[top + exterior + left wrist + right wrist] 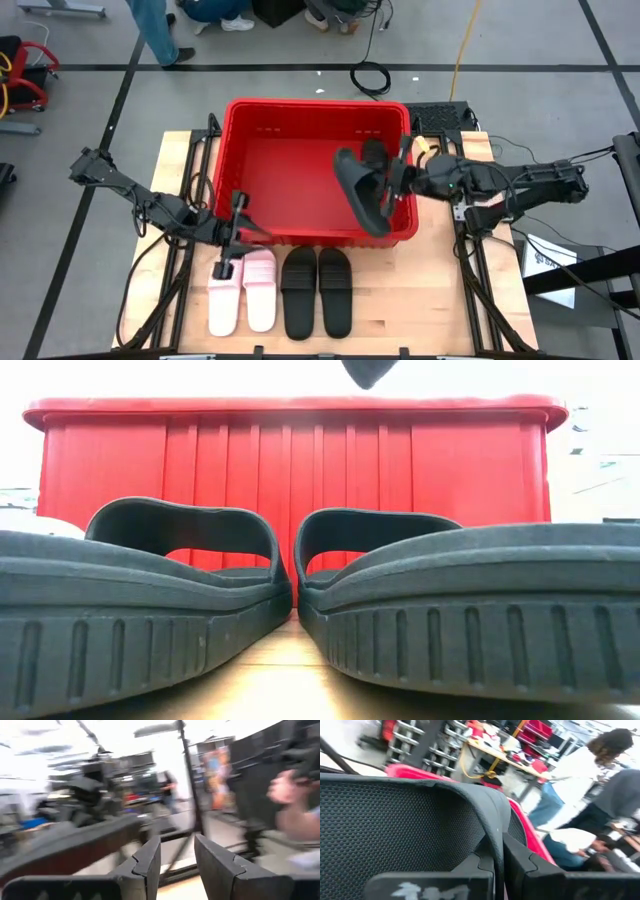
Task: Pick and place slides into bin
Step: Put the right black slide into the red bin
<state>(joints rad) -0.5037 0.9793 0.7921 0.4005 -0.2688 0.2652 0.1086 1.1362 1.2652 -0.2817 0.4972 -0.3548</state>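
Observation:
My right gripper [393, 186] is shut on a black slide [362, 196] that it holds over the right part of the red bin [290, 110]. The slide's tip shows above the bin's rim in the low view [366, 370]. My left gripper [250, 236] is open and empty [177, 855]. It is at the bin's near wall, well above the toes of two pink slides [243, 292]. Two black slides [318, 292] lie side by side on the table to the right of the pink pair, soles down. They fill the low view [300, 610]. My right gripper pinches the slide between its two fingers [520, 865] at the edge of the curved strap [492, 832], beside the textured footbed [395, 825]. The fingers come level from the table's right. The slide is lifted clear, tilted on its side, its long axis slanting over the bin's near right corner.
A dark shape shows by the bin's far right wall; I cannot tell what it is, or whether anything lies in the bin. The wooden table [440, 300] is bare to the right of the black pair. People stand beyond the table's far edge [160, 30].

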